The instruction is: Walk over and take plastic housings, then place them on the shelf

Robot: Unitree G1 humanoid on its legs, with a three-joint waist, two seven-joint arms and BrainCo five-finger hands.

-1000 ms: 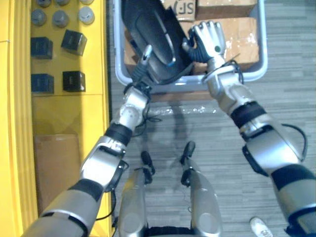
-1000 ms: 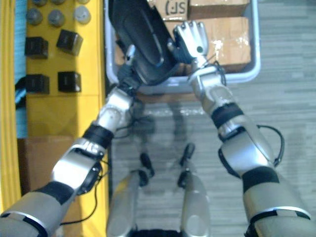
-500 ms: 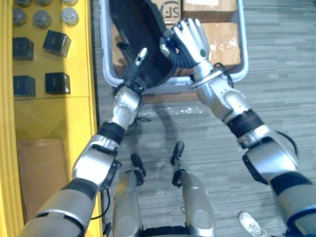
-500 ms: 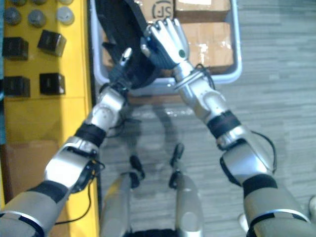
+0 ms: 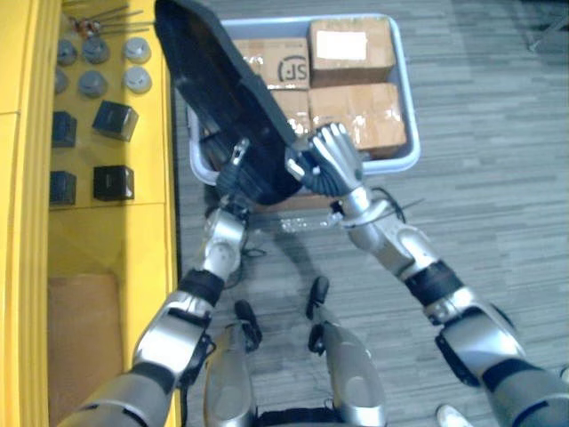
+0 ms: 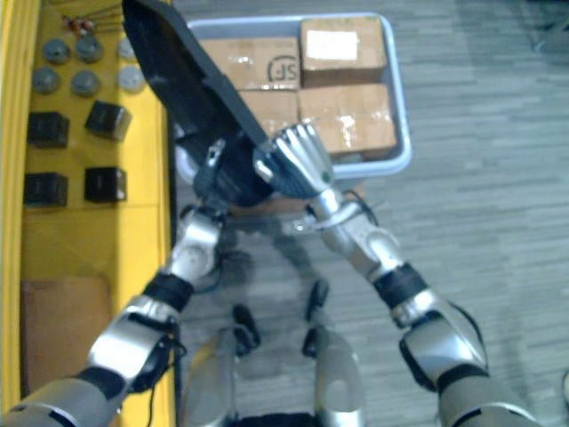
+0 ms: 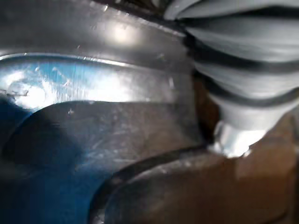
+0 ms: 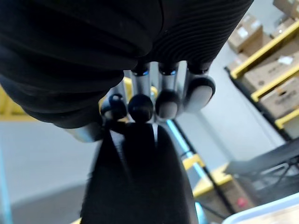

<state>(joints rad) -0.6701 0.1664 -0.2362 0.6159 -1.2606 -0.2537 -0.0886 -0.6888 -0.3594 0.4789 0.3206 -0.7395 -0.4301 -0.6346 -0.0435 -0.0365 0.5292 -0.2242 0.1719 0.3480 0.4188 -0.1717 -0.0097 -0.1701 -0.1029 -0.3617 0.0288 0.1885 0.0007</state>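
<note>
A long black plastic housing (image 5: 222, 89) is held tilted above the left end of a grey bin (image 5: 404, 133), its far end reaching over the yellow shelf's edge. My left hand (image 5: 233, 173) grips its near lower edge, thumb on top and the other fingers underneath. My right hand (image 5: 331, 160) clasps the near right edge. In the right wrist view its fingers (image 8: 163, 102) curl over the housing's rim (image 8: 140, 186). The housing's glossy surface (image 7: 93, 140) lies right against the left wrist camera.
Several taped cardboard boxes (image 5: 351, 44) lie in the bin. The yellow shelf (image 5: 133, 240) runs along the left, carrying black cubes (image 5: 114, 120), grey round parts (image 5: 93, 84) and a brown cardboard sheet (image 5: 84, 338). Grey floor lies to the right.
Both hands have raised the housing out of the bin and drawn it nearer, tilting it more steeply. The left hand's fingers have curled onto it. The camera has shifted too.
</note>
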